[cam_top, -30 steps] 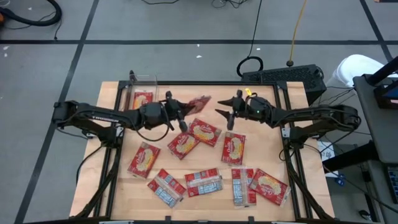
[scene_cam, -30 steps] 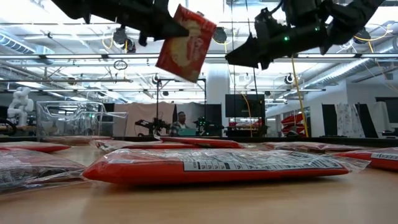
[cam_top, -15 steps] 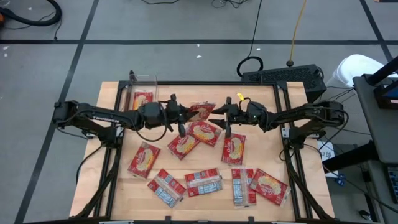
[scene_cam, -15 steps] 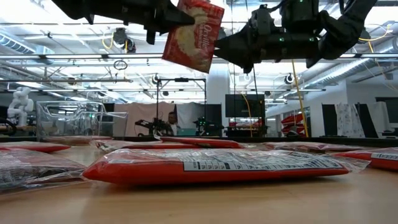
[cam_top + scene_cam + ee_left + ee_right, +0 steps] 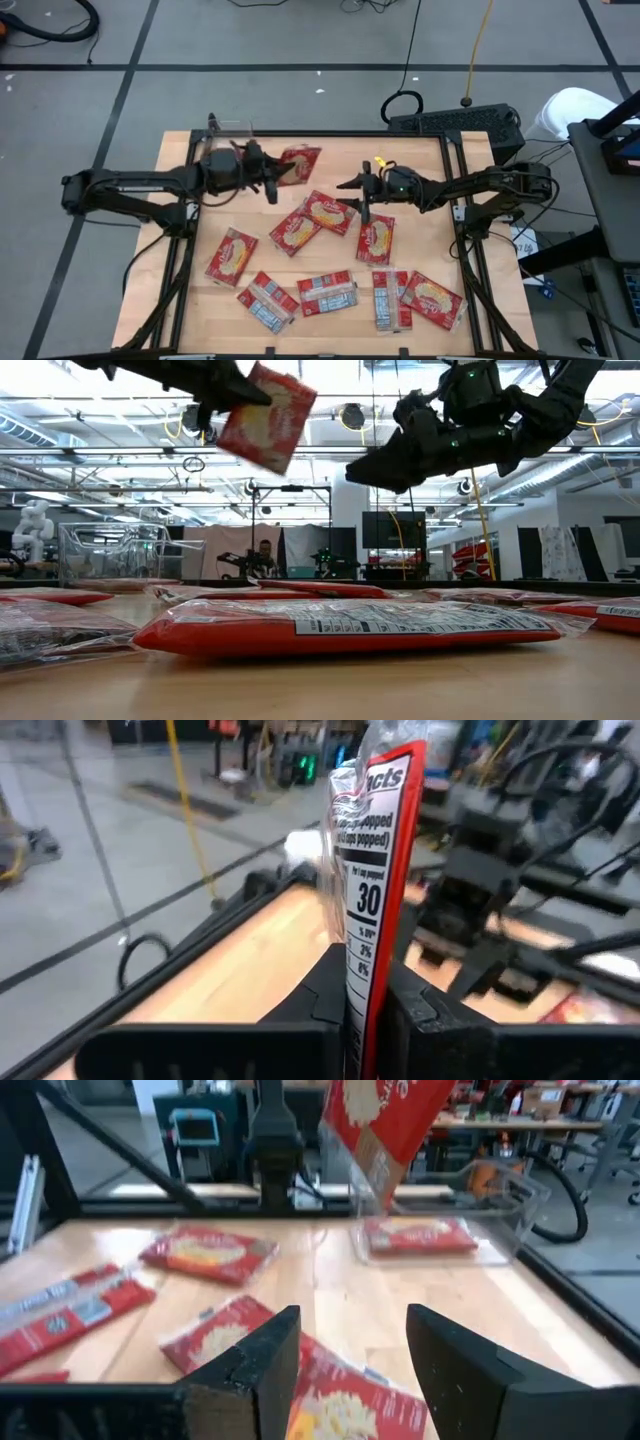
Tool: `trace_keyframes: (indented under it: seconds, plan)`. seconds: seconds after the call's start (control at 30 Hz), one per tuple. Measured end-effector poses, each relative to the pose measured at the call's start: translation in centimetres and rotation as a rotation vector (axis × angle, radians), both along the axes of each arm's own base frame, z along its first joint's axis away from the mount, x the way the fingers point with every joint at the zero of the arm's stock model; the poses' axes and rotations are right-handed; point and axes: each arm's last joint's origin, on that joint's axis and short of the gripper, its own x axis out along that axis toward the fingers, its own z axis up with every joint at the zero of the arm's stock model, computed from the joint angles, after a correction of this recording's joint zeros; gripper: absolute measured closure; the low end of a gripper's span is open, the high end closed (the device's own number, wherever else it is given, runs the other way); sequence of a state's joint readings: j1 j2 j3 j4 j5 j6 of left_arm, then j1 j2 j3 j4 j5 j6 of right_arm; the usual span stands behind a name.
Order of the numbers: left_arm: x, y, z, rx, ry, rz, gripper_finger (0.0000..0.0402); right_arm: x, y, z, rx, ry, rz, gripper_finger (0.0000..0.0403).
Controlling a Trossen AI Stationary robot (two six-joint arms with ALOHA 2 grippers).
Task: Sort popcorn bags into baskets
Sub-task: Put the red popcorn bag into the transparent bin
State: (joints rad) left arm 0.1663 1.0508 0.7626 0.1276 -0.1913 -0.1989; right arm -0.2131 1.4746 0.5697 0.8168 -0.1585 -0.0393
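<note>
My left gripper is shut on a red popcorn bag, which it holds high over the table's far middle, just right of the clear basket. That basket stands at the far left and one bag lies flat inside it. In the low view the held bag hangs tilted near the top. My right gripper stands open above the loose bags, right of the held bag, with nothing between its fingers. Several more bags lie flat on the wood. My left gripper pinches the bag's edge between its two fingers. The fingers come about level from the table's left. The bag sticks out past the fingertips, stands on edge with its label side showing, and is clear of the table and basket.
Loose bags lie across the table's middle and near side. A dark frame rail runs along the table's far edge. Bare wood shows at the far right. A person sits in the room behind.
My left gripper has carried the bag up and toward the table's left edge, nearer the basket, and has turned only slightly. My right gripper has sunk a little toward the loose bags and stays open.
</note>
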Motion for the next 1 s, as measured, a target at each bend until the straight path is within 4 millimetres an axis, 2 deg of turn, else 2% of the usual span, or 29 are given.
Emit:
trace_keyframes:
  seconds: [0.27, 0.6, 0.83, 1.0]
  plan:
    - [-4.0, 1.4, 1.0, -0.105, 0.025, 0.116, 0.0378, -0.1, 0.5, -0.7, 0.005, 0.069, 0.020, 0.0224]
    - [-8.6, 4.3, 0.9, -0.211, 0.065, 0.386, 0.0380, 0.2, 2.7, -0.9, -0.067, 0.094, 0.117, 0.0224]
    - [-11.0, 6.9, -1.2, -0.365, 0.208, 0.624, 0.0379, 0.2, 3.6, -1.0, -0.060, 0.109, 0.149, 0.0224]
    - [-12.1, 8.4, -2.2, -0.445, 0.265, 0.702, 0.0379, 0.2, 3.8, -1.1, -0.058, 0.121, 0.159, 0.0224]
